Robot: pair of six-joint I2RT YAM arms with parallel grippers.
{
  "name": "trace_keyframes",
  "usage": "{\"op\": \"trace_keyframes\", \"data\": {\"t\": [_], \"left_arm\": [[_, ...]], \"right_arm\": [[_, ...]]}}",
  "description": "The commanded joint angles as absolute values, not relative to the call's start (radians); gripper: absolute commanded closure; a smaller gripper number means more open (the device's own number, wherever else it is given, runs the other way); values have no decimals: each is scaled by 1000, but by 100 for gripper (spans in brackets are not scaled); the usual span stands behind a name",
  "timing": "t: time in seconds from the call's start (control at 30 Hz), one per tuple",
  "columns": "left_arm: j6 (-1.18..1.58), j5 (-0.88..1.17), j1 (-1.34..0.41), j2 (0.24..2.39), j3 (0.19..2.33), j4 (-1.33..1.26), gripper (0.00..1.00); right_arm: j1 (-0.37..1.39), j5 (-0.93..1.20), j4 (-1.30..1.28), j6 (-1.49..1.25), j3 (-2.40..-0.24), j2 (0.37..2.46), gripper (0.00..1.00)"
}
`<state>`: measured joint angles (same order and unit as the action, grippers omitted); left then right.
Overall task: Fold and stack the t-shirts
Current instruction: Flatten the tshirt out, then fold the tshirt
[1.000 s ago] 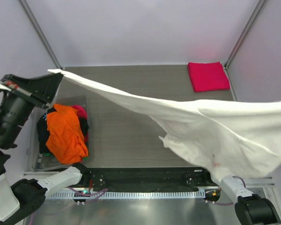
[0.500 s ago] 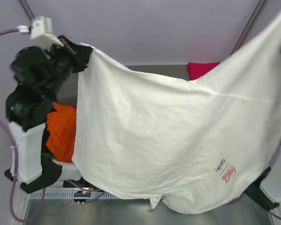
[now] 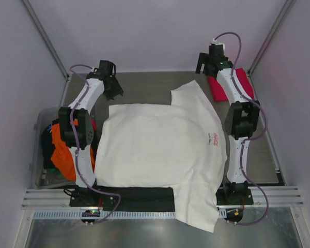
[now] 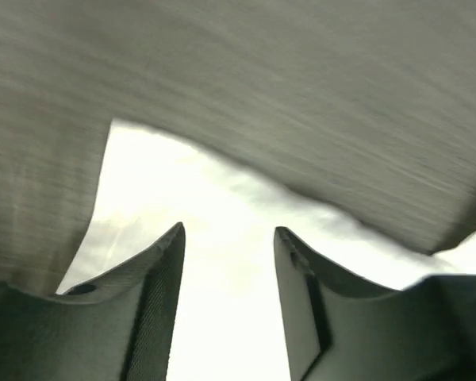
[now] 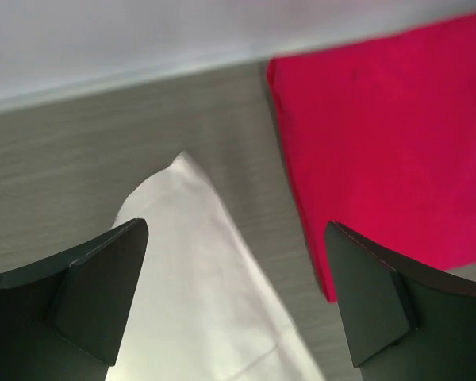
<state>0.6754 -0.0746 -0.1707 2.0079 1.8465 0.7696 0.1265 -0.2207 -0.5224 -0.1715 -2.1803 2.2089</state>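
Observation:
A white t-shirt (image 3: pixel 160 150) lies spread flat on the table, a small red logo near its right side, its lower right part hanging over the near edge. My left gripper (image 3: pixel 113 92) hovers open over its far left corner; the white cloth (image 4: pixel 222 286) shows below the parted fingers (image 4: pixel 163 270), with nothing gripped. At the shirt's far right corner (image 5: pixel 194 270) my right gripper (image 3: pixel 201 66) stands wide open, holding nothing. A folded pink-red t-shirt (image 3: pixel 244 85) (image 5: pixel 381 135) sits at the back right, partly behind the right arm. An orange t-shirt (image 3: pixel 64 150) and dark ones are in the bin.
A clear plastic bin (image 3: pixel 40 173) with the heaped shirts stands at the table's left edge. Metal frame posts rise at both back corners. The arm bases and a rail run along the near edge.
Both grippers held the white t-shirt stretched in the air, swung it up and laid it flat on the table. Both have opened and let go of it.

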Motion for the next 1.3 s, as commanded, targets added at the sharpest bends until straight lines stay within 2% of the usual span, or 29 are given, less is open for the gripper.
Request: {"op": "trace_keyframes", "data": {"t": [0.0,0.1,0.17,0.4,0.6,0.77,0.97,1.07,1.27], "left_arm": [[698,-18,-164,1968,1883,801,48],[706,-29,-160,1898,1761,726,39],[700,-26,-161,1843,1726,724,38],[692,37,-161,1700,1441,611,40],[701,95,-175,1700,1255,512,42],[719,121,-189,1741,1197,439,43],[768,98,-190,1853,1206,410,46],[831,42,-184,1879,1171,376,48],[899,8,-163,1960,1184,334,50]], "right_arm": [[147,-201,-541,-275,-2196,2056,0],[172,-255,-537,-311,-2015,1958,0],[184,-249,-540,-340,-1920,1869,0],[207,-238,-592,-494,-1386,1611,0],[195,-267,-604,-551,-1157,1571,0],[158,-247,-609,-546,-1166,1690,0],[123,-255,-640,-509,-1302,1923,0],[121,-267,-649,-485,-1405,2058,0],[121,-265,-693,-407,-1744,2307,1]]}}
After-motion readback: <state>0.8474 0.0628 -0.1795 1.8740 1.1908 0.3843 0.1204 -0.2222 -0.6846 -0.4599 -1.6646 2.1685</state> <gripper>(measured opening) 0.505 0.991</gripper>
